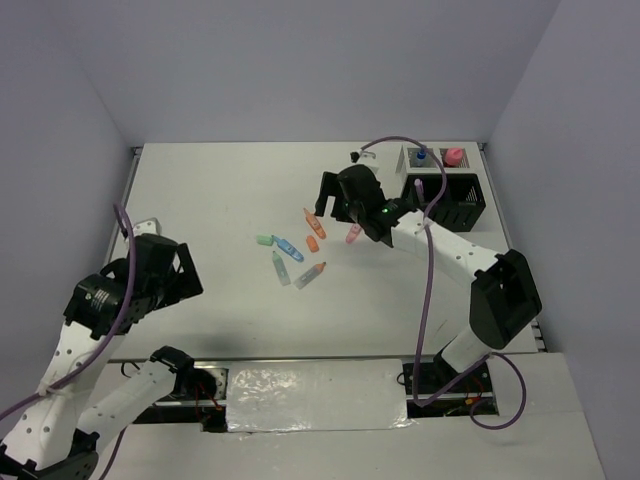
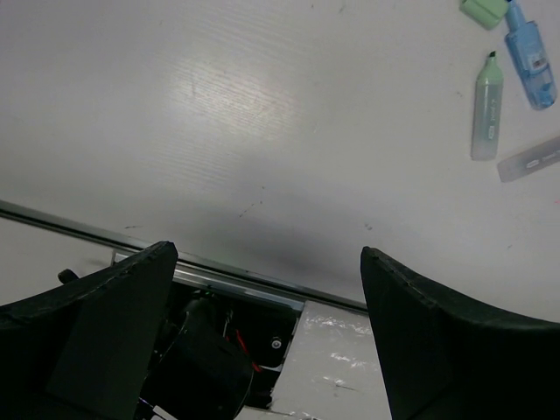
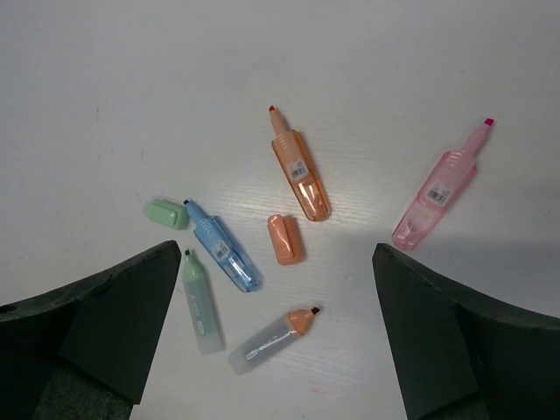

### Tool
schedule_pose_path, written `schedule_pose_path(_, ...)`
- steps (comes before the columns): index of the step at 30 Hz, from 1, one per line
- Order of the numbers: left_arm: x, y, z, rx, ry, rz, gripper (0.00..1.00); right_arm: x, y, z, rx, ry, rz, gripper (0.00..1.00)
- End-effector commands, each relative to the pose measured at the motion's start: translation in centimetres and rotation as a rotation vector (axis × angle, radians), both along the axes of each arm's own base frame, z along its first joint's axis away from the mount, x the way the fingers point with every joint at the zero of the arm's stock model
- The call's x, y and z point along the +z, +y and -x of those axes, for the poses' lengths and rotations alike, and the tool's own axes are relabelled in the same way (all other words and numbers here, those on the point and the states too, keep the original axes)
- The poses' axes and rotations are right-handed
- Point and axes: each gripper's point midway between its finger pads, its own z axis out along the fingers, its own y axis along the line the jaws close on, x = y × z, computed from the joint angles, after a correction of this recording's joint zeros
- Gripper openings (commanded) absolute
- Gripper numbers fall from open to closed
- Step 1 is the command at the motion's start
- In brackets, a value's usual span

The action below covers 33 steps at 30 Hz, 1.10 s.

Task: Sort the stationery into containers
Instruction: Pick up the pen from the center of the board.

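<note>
Several uncapped markers lie mid-table: orange [image 1: 314, 223] [image 3: 300, 171], pink [image 1: 354, 234] [image 3: 437, 188], blue [image 1: 288, 248] [image 3: 223, 249], green [image 1: 281, 268] [image 3: 200, 302] and a clear orange-tipped one [image 1: 311, 275] [image 3: 271, 339]. An orange cap [image 3: 285, 239] and a green cap [image 3: 166, 213] lie loose among them. My right gripper [image 1: 338, 205] [image 3: 273, 262] hovers open and empty above this cluster. My left gripper [image 1: 188, 272] [image 2: 267, 255] is open and empty near the table's front left. The black slatted organiser [image 1: 462, 202] and the white mesh tray [image 1: 410, 160] stand at the back right.
The mesh tray holds a blue-capped bottle [image 1: 422, 156] and a pink item [image 1: 455, 156]. The table's front edge and metal rail [image 2: 219, 262] lie under my left gripper. The green marker [image 2: 486, 107] and blue marker [image 2: 530, 54] show at the left wrist view's top right.
</note>
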Motion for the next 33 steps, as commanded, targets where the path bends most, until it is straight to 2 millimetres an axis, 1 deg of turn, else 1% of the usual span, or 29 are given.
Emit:
schedule_pose_path(1,2.6,-0.1,-0.5,-0.007,-0.095,0.031,0.99,2.6,0.7,-1.2,-0.009,-0.044,-0.023,0.99)
schedule_pose_path(5,3.7,-0.8,-1.2,-0.058,-0.119,0.042,0.99,2.7,0.8,-1.8,-0.021,-0.045,-0.019,1.00)
schedule_pose_path(7,3.7,-1.0,-1.6,-0.057,-0.105,0.036,0.99,2.1,0.7,-1.8,-0.034,-0.035,-0.016,1.00)
schedule_pose_path(9,3.5,-1.4,-1.7,-0.073,-0.078,0.039,0.99,2.1,0.7,-2.1,-0.037,-0.047,-0.006,1.00)
schedule_pose_path(10,3.5,-1.3,-1.6,-0.071,-0.069,0.038,0.99,1.8,0.9,-2.4,-0.034,-0.043,0.003,1.00)
schedule_pose_path(11,3.7,-1.3,-1.5,-0.069,-0.067,0.036,0.99,2.4,1.2,-2.8,-0.032,-0.055,-0.002,1.00)
schedule_pose_path(12,3.8,-1.1,-1.4,-0.064,-0.068,0.030,0.99,1.4,1.3,-3.0,-0.037,-0.031,0.013,1.00)
schedule_pose_path(14,4.1,-0.8,-1.3,-0.062,-0.083,0.024,0.99,1.7,1.7,-3.6,-0.041,-0.029,0.004,1.00)
schedule_pose_path(15,4.3,-0.7,-1.3,-0.058,-0.095,0.023,0.99,1.7,2.0,-3.7,-0.039,-0.026,-0.003,1.00)
schedule_pose_path(16,4.4,-0.7,-1.2,-0.061,-0.095,0.023,0.99,1.1,2.3,-3.9,-0.042,-0.012,-0.006,1.00)
schedule_pose_path(19,4.3,-0.8,-1.0,-0.068,-0.091,0.031,0.99,1.0,3.2,-4.2,-0.041,-0.007,-0.022,1.00)
schedule_pose_path(23,4.1,-0.8,-0.8,-0.076,-0.089,0.029,0.99,1.0,4.1,-4.3,-0.030,-0.004,-0.009,1.00)
schedule_pose_path(28,4.5,-1.0,-1.0,-0.101,-0.084,0.021,0.99,0.4,4.0,-4.2,-0.029,0.010,0.020,1.00)
schedule_pose_path(33,3.8,-1.2,-1.3,-0.118,-0.072,0.018,0.99,0.1,4.0,-4.2,-0.031,0.011,0.018,1.00)
